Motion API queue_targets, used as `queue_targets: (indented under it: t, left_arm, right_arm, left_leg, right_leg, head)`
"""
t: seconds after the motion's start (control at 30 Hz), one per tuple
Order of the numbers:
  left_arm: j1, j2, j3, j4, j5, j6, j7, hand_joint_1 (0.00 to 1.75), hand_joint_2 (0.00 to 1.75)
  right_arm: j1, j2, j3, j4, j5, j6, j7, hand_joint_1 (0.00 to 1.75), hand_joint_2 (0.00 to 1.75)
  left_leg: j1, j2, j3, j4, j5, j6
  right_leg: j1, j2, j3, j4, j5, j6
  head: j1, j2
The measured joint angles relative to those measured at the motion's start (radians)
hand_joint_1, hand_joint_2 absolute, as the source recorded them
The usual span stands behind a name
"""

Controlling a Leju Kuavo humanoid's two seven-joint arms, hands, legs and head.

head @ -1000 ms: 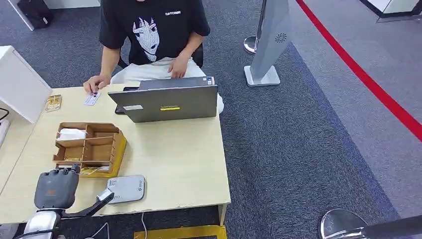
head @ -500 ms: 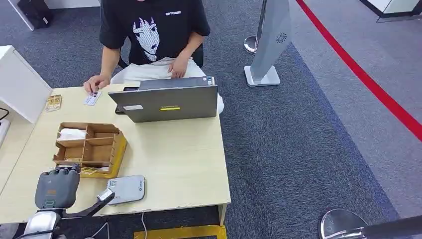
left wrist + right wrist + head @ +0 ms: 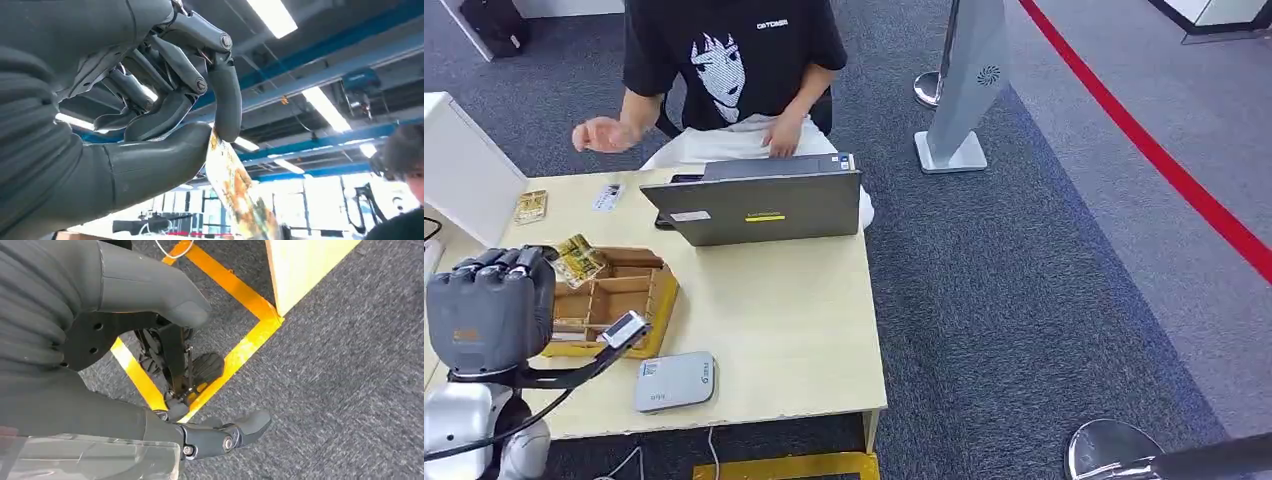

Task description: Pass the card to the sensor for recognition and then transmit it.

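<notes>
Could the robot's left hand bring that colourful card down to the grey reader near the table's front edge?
Probably yes. The left hand pinches the card above the wooden organizer, and the grey reader lies just beside it with nothing on top or between.

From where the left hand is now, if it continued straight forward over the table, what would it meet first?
Probably the wooden organizer is nearest in that line, but the left hand, pinching the card, looks raised above it, so the way may be free up to the table's far edge and the person's hand. Depth is unclear.
</notes>
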Motion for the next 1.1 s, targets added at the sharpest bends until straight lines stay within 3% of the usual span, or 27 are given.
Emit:
queue_targets:
  t: [0.63,0.73,0.8,0.93,1.1]
  left_arm:
    - [0.000,-0.014,0.047,-0.003,0.000,0.002,0.000,1.75,1.75]
    - [-0.003,-0.011,0.047,-0.002,0.000,-0.002,0.030,1.75,1.75]
    - [-0.024,0.005,0.048,0.012,0.000,-0.032,0.071,1.75,1.75]
    - [-0.110,0.078,0.049,0.157,0.000,-0.061,0.147,1.75,1.75]
    - [-0.185,0.132,0.047,0.294,-0.001,-0.061,0.185,1.75,1.75]
  right_arm:
    - [0.000,0.002,0.000,0.000,0.005,-0.003,0.003,0.00,1.75]
    - [-0.001,0.002,0.000,0.000,0.008,-0.001,0.003,0.00,1.75]
    - [-0.001,0.002,0.000,0.000,0.013,0.002,0.004,0.00,1.75]
    - [-0.003,0.002,0.000,0.000,0.029,0.021,0.017,0.00,1.75]
    - [-0.005,0.002,0.000,0.001,0.039,0.021,0.026,0.00,1.75]
  left_leg:
    - [0.000,0.000,0.000,0.000,0.000,0.000]
    - [0.000,0.000,0.000,0.000,0.000,0.000]
    - [0.000,0.000,0.000,0.000,0.000,0.000]
    - [0.000,0.000,0.001,0.000,0.001,-0.001]
    - [0.000,0.001,0.001,0.000,0.001,-0.002]
  right_leg:
    - [0.000,0.000,0.000,0.000,0.000,0.000]
    - [0.000,0.000,0.000,0.000,0.000,0.000]
    - [0.000,0.000,0.000,0.000,0.000,0.000]
    - [0.000,0.000,0.000,0.001,0.000,-0.001]
    - [0.000,0.001,0.000,0.002,0.000,-0.001]
  head:
    - [0.000,0.000]
    - [0.000,0.000]
    - [0.000,0.000]
    - [0.000,0.000]
    - [-0.002,0.000]
